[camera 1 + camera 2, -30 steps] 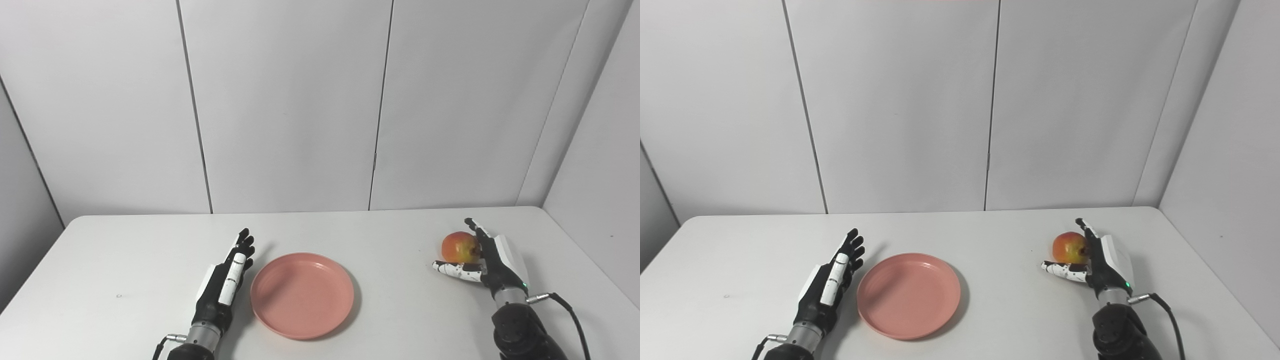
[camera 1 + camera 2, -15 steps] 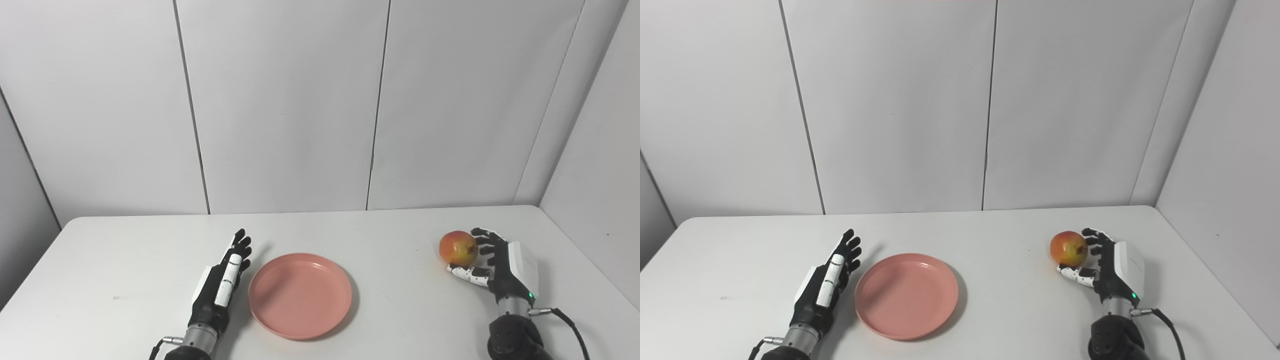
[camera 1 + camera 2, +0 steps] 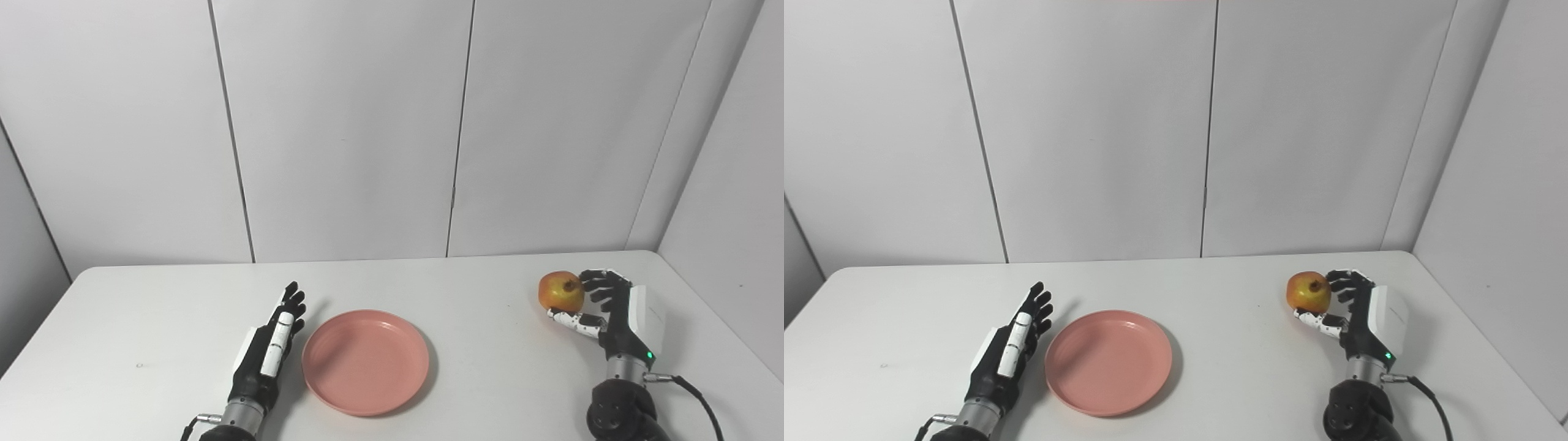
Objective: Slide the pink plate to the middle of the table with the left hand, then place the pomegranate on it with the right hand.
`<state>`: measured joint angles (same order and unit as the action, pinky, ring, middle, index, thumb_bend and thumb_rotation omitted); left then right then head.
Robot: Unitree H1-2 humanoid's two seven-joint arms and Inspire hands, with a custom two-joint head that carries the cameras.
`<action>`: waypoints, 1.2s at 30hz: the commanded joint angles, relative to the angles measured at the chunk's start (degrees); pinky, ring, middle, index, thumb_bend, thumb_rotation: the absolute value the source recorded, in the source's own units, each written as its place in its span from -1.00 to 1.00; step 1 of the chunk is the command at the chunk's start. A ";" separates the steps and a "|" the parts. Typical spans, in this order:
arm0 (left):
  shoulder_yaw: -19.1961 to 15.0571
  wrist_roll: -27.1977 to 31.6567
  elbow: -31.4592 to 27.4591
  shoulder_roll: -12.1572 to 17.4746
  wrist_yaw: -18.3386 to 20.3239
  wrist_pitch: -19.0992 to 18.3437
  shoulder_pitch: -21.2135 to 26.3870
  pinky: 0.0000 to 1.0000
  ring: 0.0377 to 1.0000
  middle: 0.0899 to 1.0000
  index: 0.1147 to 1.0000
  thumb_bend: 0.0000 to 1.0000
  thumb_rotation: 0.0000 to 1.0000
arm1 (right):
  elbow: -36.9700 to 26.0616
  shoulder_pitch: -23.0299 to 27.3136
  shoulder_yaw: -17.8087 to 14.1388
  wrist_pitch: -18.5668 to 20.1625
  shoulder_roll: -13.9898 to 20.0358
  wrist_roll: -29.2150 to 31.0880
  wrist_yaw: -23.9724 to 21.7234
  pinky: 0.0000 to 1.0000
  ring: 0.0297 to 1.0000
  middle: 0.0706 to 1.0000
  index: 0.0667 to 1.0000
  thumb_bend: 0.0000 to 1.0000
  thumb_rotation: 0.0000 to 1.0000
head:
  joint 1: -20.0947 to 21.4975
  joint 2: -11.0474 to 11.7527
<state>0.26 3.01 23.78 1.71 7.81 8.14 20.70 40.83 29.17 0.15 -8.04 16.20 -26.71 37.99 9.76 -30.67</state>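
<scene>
Since a second ago your right hand (image 3: pixel 615 309) has closed around the pomegranate (image 3: pixel 561 291): then the fingers were straight and the fruit sat against the palm on the table, and now they curl over its far side while the thumb props it from below. You can see the fruit has come up a little, though whether it has fully cleared the table (image 3: pixel 490 380) is hard to judge, since the thumb covers its underside and no clear gap shows beneath. Its small crown points toward the fingers. Your right arm leaves the frame at the bottom edge, so only the wrist, a green light on it and a black cable trailing right can be made out.

Your left hand (image 3: pixel 269 349) has stayed where it was. It is turned on edge with its fingers straight, holding nothing, just beside the left rim of the pink plate (image 3: pixel 365 361). From either eye view you can tell that the hand does not touch the rim; a strip of table shows between them. Your left forearm is cut off at the bottom edge too.

You will find the plate near the middle of the table, toward the front edge, with nothing on it. It lies well apart from the pomegranate, which is over the right side of the table.
</scene>
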 commanded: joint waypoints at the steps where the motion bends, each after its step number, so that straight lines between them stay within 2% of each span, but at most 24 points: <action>1: -0.05 0.53 0.61 0.27 0.29 0.71 -0.65 0.94 0.96 0.97 0.96 0.19 1.00 | -0.28 2.32 -0.02 -3.27 0.43 0.00 1.69 -0.13 -0.01 -0.13 -0.05 0.04 -1.00 | -0.01 -0.06; 10: -0.28 0.90 0.68 0.11 0.44 0.58 -0.57 0.94 0.96 0.97 0.95 0.17 1.00 | -0.40 2.45 -0.15 -3.91 0.07 0.06 2.53 -0.15 -0.04 -0.14 -0.04 0.04 -1.00 | 0.08 0.03; 20: -0.06 0.33 1.35 0.16 -0.13 0.87 -0.42 0.93 0.94 0.95 0.94 0.15 1.00 | -1.38 2.43 0.16 -6.43 -0.33 -0.03 3.27 -0.20 -0.09 -0.17 -0.02 0.04 -1.00 | 0.05 0.29; 36: 0.51 -1.24 1.55 -0.41 -1.62 1.33 -0.46 0.92 0.94 0.94 0.92 0.15 1.00 | -7.00 0.56 2.25 -6.56 -1.33 -0.90 0.91 -0.20 -0.10 -0.17 -0.02 0.04 -1.00 | -0.53 0.48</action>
<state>0.56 2.14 24.08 1.43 6.55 8.11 20.79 36.14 27.88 2.38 -12.08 14.45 -26.95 38.73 9.32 -30.15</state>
